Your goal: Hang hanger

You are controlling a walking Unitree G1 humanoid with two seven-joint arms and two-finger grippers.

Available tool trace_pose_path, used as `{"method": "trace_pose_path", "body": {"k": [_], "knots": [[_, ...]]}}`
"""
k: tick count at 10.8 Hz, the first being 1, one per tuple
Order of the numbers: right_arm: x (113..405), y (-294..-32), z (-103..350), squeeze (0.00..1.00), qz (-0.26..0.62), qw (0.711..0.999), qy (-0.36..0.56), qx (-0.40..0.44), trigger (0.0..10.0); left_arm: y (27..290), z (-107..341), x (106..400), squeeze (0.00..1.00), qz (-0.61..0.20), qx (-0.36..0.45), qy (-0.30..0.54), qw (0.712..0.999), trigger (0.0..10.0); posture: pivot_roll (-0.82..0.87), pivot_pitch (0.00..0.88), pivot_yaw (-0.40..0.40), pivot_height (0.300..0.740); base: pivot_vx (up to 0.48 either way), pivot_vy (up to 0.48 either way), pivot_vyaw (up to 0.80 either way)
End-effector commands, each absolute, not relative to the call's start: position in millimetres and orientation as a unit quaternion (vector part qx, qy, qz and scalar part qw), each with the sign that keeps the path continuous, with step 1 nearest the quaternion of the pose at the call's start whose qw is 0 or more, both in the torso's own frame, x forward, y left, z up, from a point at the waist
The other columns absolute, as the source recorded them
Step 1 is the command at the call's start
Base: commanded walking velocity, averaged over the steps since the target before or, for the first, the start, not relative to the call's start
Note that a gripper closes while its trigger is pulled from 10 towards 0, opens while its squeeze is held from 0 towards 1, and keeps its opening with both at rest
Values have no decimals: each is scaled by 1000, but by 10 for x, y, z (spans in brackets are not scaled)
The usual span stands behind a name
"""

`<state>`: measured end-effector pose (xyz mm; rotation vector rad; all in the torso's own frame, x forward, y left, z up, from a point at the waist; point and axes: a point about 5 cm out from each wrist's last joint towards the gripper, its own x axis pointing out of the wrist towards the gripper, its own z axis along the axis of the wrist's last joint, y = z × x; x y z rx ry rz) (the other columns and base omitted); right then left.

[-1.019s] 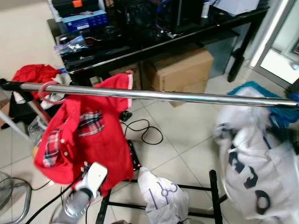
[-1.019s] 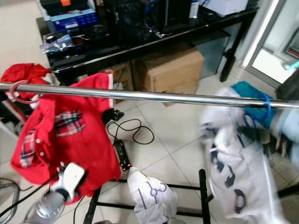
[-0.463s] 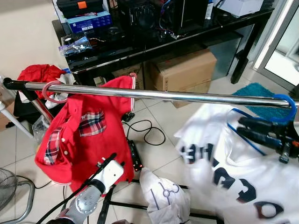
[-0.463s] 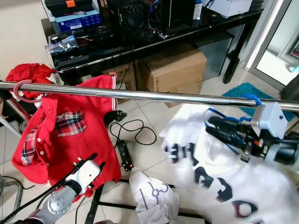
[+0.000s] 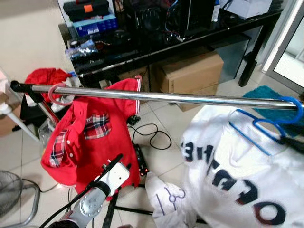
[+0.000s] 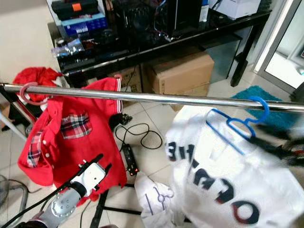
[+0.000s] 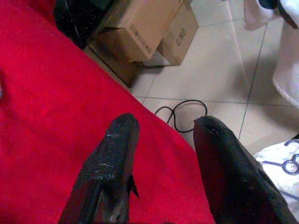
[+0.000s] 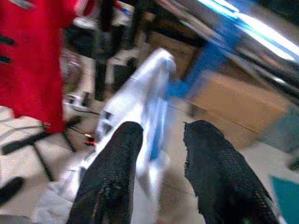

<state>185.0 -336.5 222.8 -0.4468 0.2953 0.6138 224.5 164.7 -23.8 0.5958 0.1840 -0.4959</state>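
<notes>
1. The left claw [image 5: 116, 161] rides low at the robot's left, its two black fingers [image 7: 110, 172] spread apart with nothing between them, just in front of the hem of a red shirt [image 5: 90, 137].
2. The right claw [image 8: 156, 168] points at a white shirt [image 8: 135, 107]; its fingers stand apart with nothing between them, and the shirt's edge and a streak of blue lie beyond the gap, blurred.
3. A small white garment with dark line drawings [image 5: 166, 194] is draped low over the black base of the rack [image 5: 111, 211], between the two hanging shirts.
4. The white shirt with dark lettering [image 6: 223, 185] hangs on a blue hanger [image 6: 237, 124], whose hook [image 6: 259, 107] is looped over the chrome rail [image 6: 166, 98] near its right end.
5. The red shirt with plaid pocket and collar lining hangs towards the rail's left end from a pink hanger hook [image 5: 56, 94].
6. On the tiled floor [image 5: 190, 118] behind the rail lie a black cable [image 5: 152, 135] and a power strip [image 5: 140, 161].
7. Farther back, cardboard boxes [image 5: 194, 71] sit under a black surface [image 5: 190, 35] crowded with boxes and electronics; a teal mat [image 6: 259, 92] lies on the floor to the right.
</notes>
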Motion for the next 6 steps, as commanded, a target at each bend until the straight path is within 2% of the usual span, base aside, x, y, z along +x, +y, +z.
{"method": "trace_pose_path", "body": {"k": [1, 4, 6], "knots": [[1835, -3373, 2285, 1000, 297, 916, 140, -231, 10000, 1670, -201, 2283, 0, -253, 302, 81, 916, 10000, -163, 24, 118, 740, 0, 0, 0], [1809, -3326, 2214, 1000, 312, 913, 150, -214, 10000, 1625, -107, 2344, 0, -276, 329, 37, 902, 10000, -159, 23, 125, 740, 0, 0, 0], [1861, -3226, 2201, 1000, 334, 908, 145, -206, 10000, 1501, 52, 2413, 0, -314, 368, -45, 874, 10000, -154, 22, 123, 740, 0, 0, 0]]}}
